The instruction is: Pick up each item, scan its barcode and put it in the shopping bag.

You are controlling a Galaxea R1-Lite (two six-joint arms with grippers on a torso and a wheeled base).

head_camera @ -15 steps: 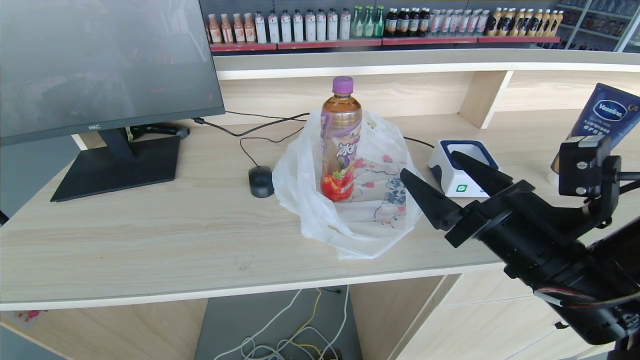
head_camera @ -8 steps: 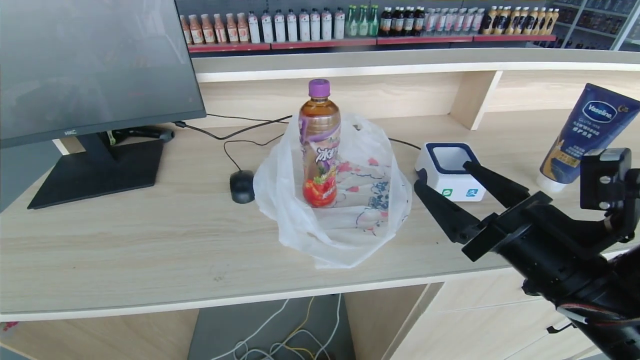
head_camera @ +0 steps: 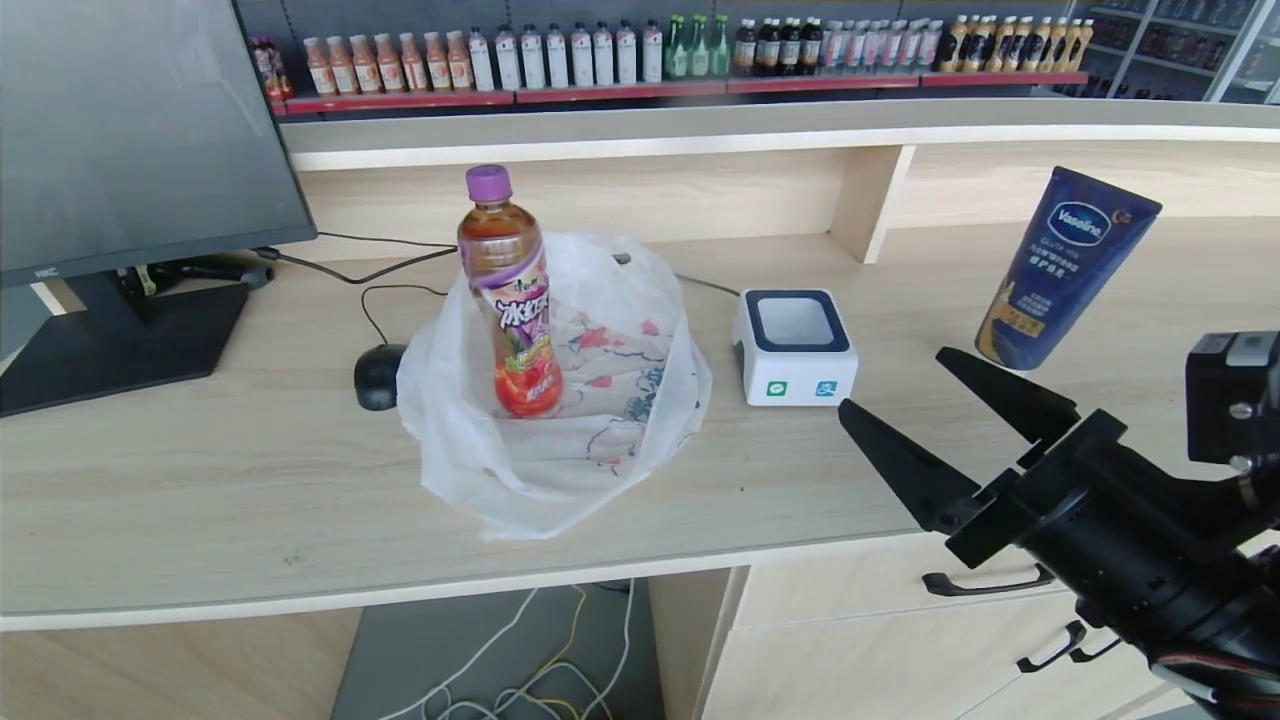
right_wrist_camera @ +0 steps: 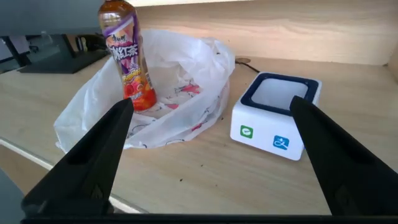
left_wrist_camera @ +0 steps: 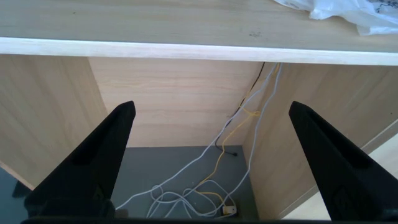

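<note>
Head view: the bottle point(head_camera: 510, 290) with the purple cap stands upright inside the shopping bag point(head_camera: 590, 460), whose white plastic is slumped open around its base at the middle of the counter point(head_camera: 200, 480). That item looks dealt with. The blue tube point(head_camera: 1065, 270) is the one left. It stands on its cap at the far right of the counter, leaning a little, well apart from the bag. Between the two, just right of the bag, sits the scanner point(head_camera: 795, 345), its window facing up.

The right gripper point(head_camera: 895, 380) hangs at the near right, over the counter's near edge, jaws wide and holding nothing. Its tips point toward the scanner and bag, with the tube off to its far right. The left gripper point(left_wrist_camera: 211, 109) is low, just off the counter's near edge, jaws wide and empty too.

The step in hand is most likely fetching the tube. That calls for swinging the right gripper right and farther in, closing on the tube's body without tipping it, then turning its barcode to the scanner window.

To the left lie a mouse point(head_camera: 378, 375) and a monitor point(head_camera: 130, 130).
</note>
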